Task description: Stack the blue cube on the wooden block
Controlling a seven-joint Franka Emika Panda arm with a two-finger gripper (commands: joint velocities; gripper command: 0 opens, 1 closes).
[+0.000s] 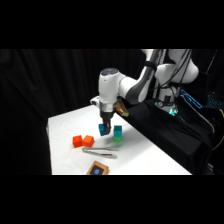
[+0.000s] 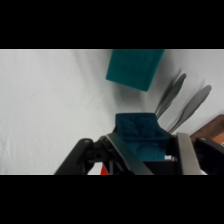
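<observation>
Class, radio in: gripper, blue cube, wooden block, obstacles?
Gripper shut on blue cube. Wooden block at table's near edge, blue oval object on top. Tongs lie between.

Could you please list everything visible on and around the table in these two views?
blue cube: one, bright blue, between the gripper's fingers, near the table's middle.
teal block: one, teal-green, just beside the blue cube.
orange cubes: two, orange-red, side by side toward the table's left.
tongs: one pair, metal, lying in front of the cubes.
wooden block: one, brown with dark top, at the table's front edge.
table: one, white.
gripper: one, on the white arm, shut on the blue cube.
</observation>
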